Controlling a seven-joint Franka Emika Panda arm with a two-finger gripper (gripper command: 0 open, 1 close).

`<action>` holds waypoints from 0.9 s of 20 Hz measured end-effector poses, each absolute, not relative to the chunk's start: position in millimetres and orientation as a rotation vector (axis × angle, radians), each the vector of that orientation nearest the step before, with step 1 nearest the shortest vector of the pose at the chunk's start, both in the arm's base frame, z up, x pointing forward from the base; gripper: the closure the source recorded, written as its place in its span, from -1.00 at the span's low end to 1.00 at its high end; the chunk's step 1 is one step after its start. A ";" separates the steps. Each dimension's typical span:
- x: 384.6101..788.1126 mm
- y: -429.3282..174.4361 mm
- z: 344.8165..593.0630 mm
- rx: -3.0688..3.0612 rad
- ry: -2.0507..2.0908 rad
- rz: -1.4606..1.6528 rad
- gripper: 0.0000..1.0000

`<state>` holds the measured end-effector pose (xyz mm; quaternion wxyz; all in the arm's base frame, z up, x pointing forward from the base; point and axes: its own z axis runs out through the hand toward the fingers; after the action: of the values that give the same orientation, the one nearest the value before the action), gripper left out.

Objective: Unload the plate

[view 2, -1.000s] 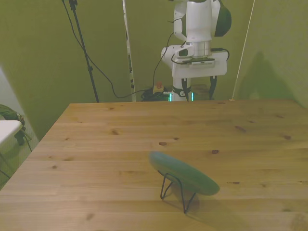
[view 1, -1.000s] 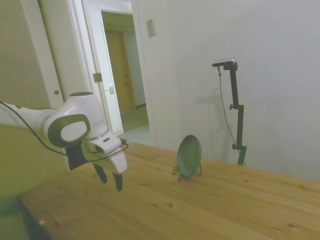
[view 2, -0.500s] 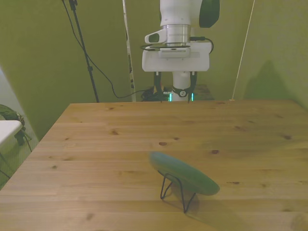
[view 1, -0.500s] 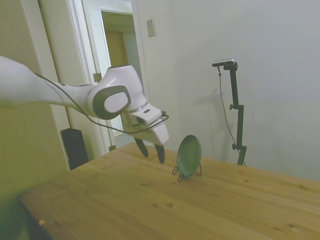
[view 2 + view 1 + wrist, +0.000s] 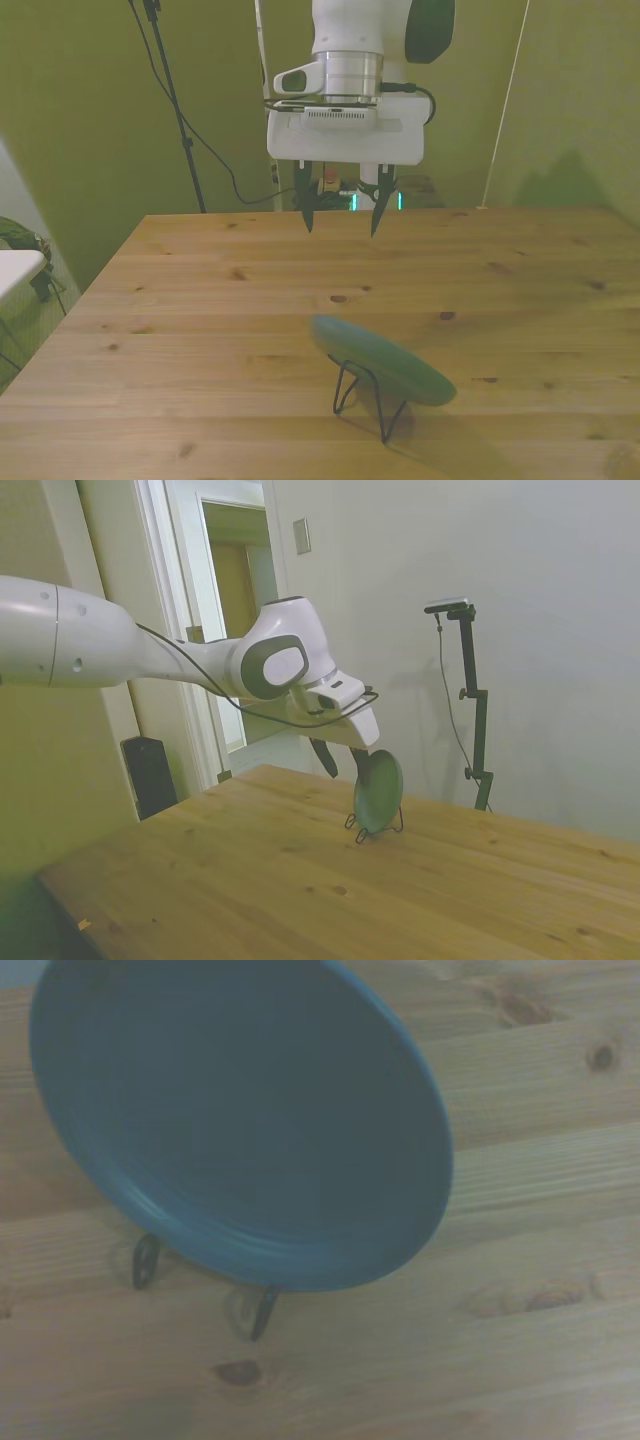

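Green plate (image 5: 379,791) propped near-upright on black wire stand (image 5: 365,395), on wooden table (image 5: 200,330), gripper (image 5: 340,208) above table just behind plate, jaws spread, nothing gripped, no contact w/ plate, plate face in upper left of wrist view (image 5: 240,1120).

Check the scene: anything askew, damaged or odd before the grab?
Nothing stands out. The plate leans upright in its wire stand on the table, as a displayed plate should, with no chips visible in the wrist view. The gripper hangs open above it, not touching.
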<state>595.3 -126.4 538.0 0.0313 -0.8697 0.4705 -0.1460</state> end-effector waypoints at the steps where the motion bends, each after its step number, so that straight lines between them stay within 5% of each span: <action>1: 596.5 -122.8 539.4 -2.686 1.438 -0.462 -1.00; 18: 706.0 -133.3 543.1 -2.692 1.411 -0.645 -1.00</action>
<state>706.0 -133.3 543.1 0.0172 -0.8663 0.4540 -0.2077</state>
